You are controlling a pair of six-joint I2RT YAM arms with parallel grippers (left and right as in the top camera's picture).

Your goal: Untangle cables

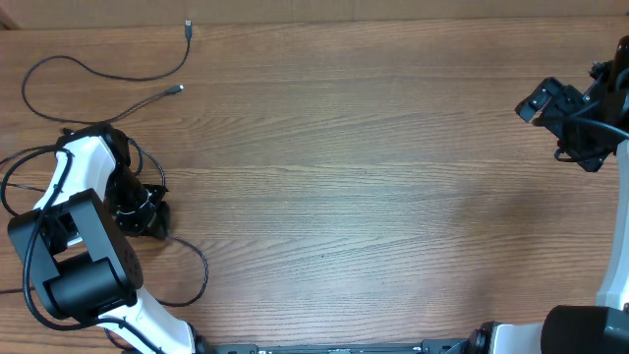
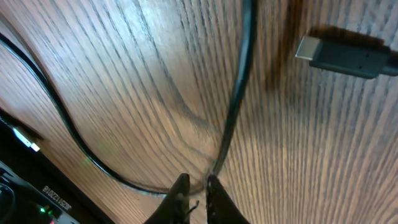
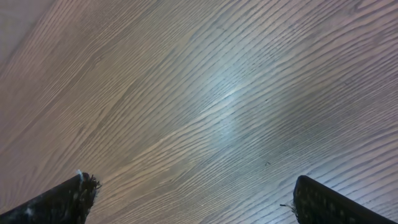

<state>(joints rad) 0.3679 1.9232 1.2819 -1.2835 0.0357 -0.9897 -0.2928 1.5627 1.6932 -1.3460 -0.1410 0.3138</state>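
Thin black cables lie at the table's left. One cable (image 1: 108,74) curves from a plug (image 1: 187,24) round to a second plug (image 1: 177,88). More strands loop around my left arm, one loop (image 1: 201,267) lying near the front. My left gripper (image 1: 149,211) points down among them. In the left wrist view its jaws (image 2: 196,183) stand almost together, with a cable (image 2: 239,81) running down into the narrow gap at the tips. A silvery-tipped plug (image 2: 339,55) lies to the upper right. My right gripper (image 1: 555,128) (image 3: 196,199) is wide open over bare wood at the far right.
Another cable (image 2: 59,115) sweeps along the left in the left wrist view, near the table edge and the arm base (image 2: 25,186). The left arm's body (image 1: 84,256) covers part of the cable heap. The wooden table (image 1: 373,197) spans the middle.
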